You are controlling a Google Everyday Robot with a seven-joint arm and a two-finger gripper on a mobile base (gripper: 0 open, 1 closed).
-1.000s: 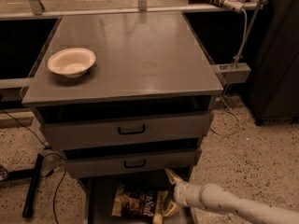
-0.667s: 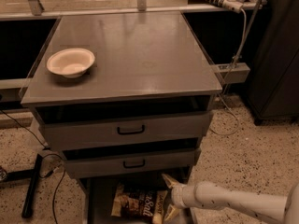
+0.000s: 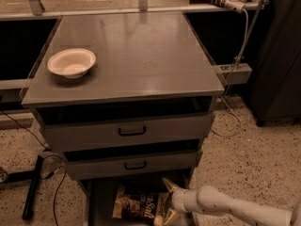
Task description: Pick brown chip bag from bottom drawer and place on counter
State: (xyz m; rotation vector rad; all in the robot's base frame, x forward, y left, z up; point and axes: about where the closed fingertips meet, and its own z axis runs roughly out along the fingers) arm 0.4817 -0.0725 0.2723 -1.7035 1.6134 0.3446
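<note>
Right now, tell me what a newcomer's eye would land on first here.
First comes the white arm reaching in from the lower right, its gripper open at the right edge of the brown chip bag, which lies in the pulled-out bottom drawer. Next comes the white bowl, sitting at the left side of the grey counter.

This looks like a robot test lab or workshop. A grey metal drawer cabinet (image 3: 164,126) stands on a speckled hard floor (image 3: 254,159). Loose cables (image 3: 55,194) trail near its front left corner, and a power strip (image 3: 233,73) sits beside its right edge. A white robot gripper (image 3: 165,200), fingers spread, reaches into the bottom drawer (image 3: 99,206) at its right edge.
</note>
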